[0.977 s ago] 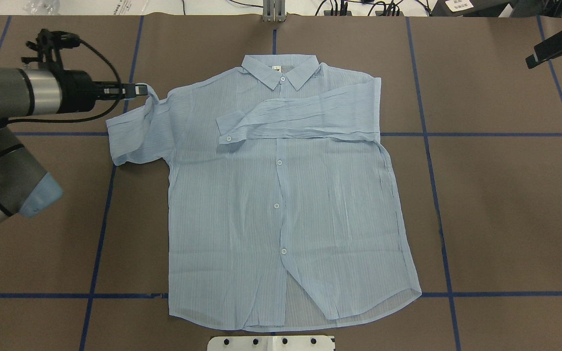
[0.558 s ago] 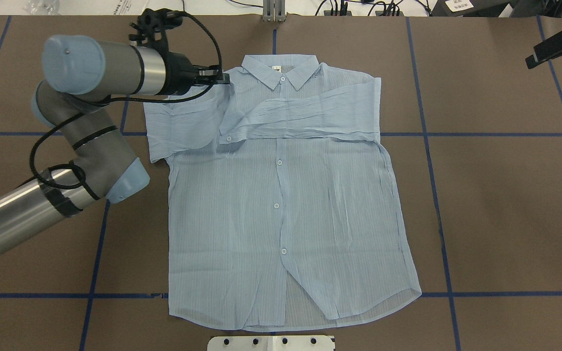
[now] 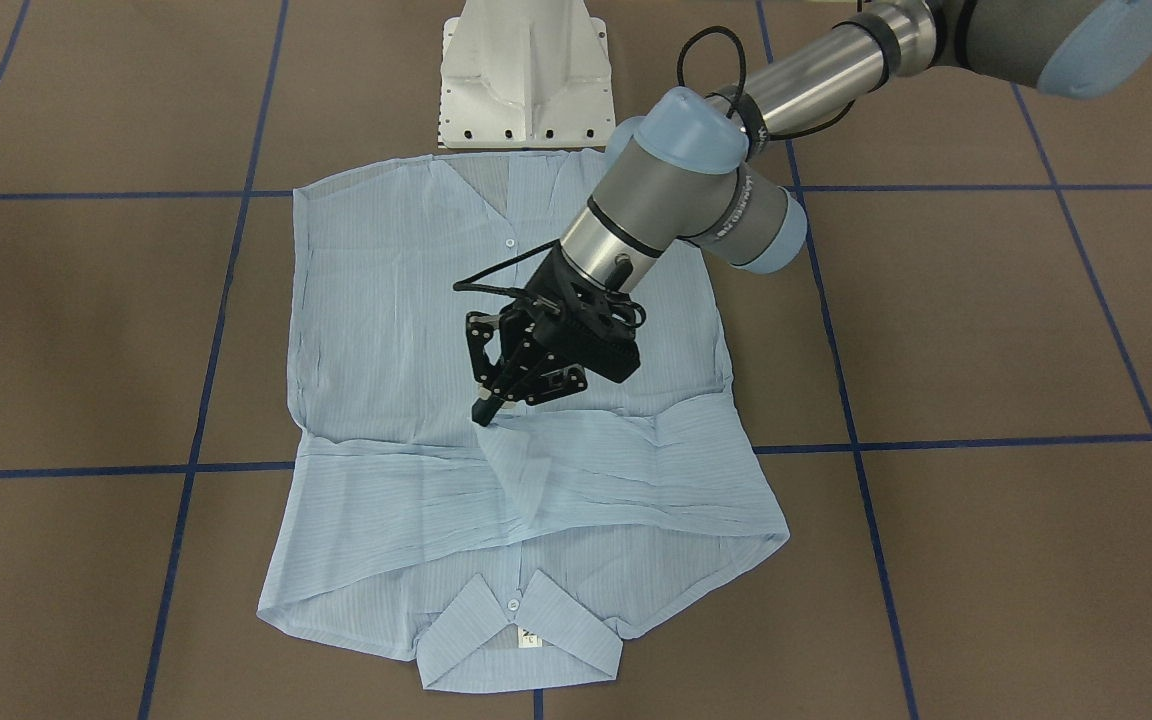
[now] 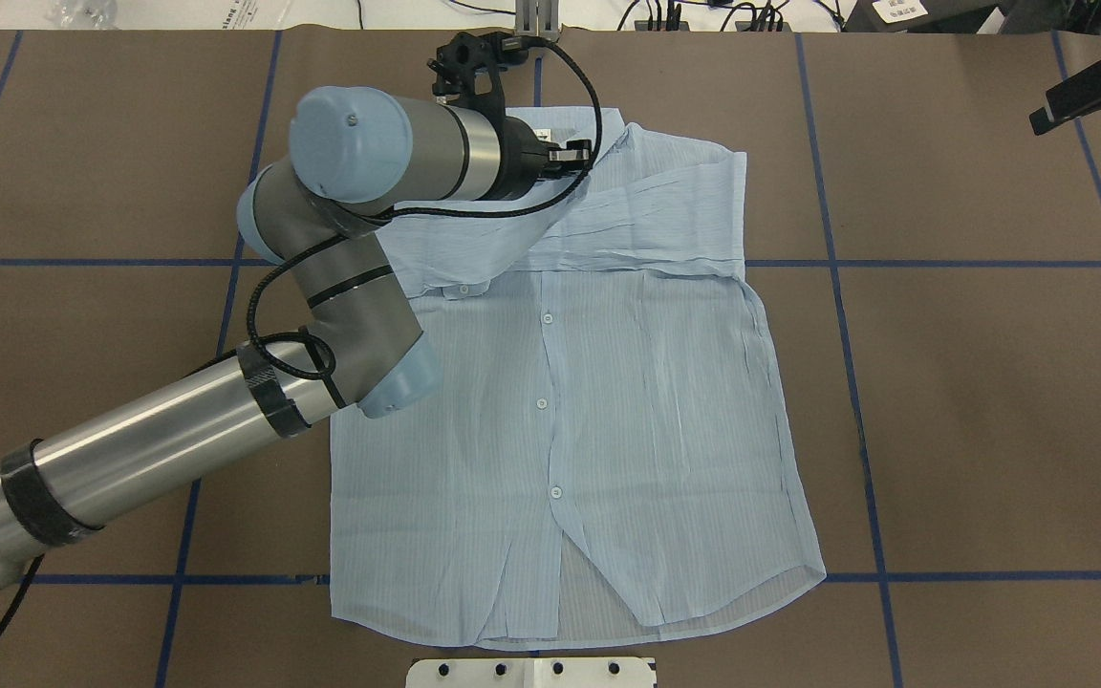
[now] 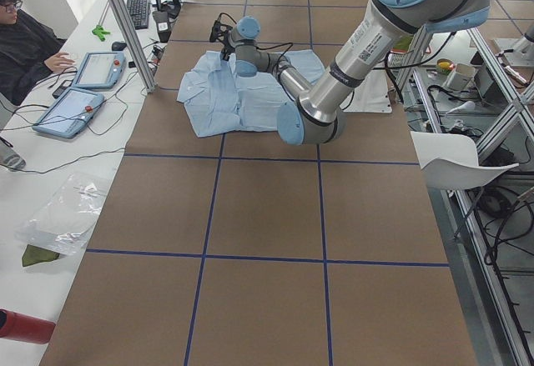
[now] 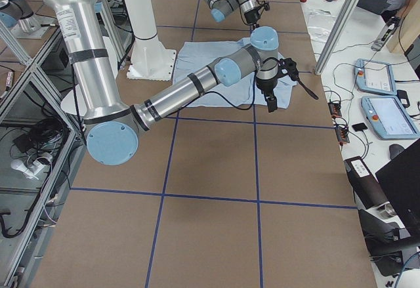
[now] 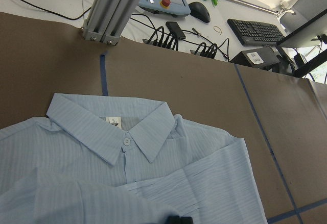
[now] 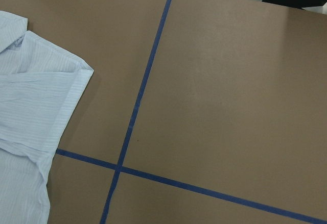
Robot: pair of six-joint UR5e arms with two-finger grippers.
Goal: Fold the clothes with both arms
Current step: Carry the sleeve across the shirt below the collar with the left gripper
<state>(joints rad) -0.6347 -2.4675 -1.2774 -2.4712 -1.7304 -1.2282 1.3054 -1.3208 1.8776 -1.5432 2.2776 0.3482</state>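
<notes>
The light blue shirt [image 4: 589,401] lies flat, buttoned front up, with its collar [image 7: 110,132] at the table's far side. Its left sleeve [image 4: 646,229] is folded across the chest. My left gripper [image 4: 577,151] hovers over the upper chest by the collar, shut on the end of the right sleeve [image 4: 474,239], which drapes over the chest. The front-facing view shows the left gripper [image 3: 485,412] pinching that fabric. My right gripper [image 4: 1043,119] hangs far off at the table's far right, apart from the shirt, and looks open; no fingertips show in its wrist view.
The white pedestal base [image 4: 531,672] stands at the near edge by the shirt's hem. An aluminium post [image 4: 536,21] rises at the far edge behind the collar. Blue tape lines [image 4: 837,263] grid the brown table. A person [image 5: 25,37] sits at the side desk.
My left gripper has swept right, from left of the shirt to by the collar, pulling the right sleeve over the chest. The right arm has stayed still.
</notes>
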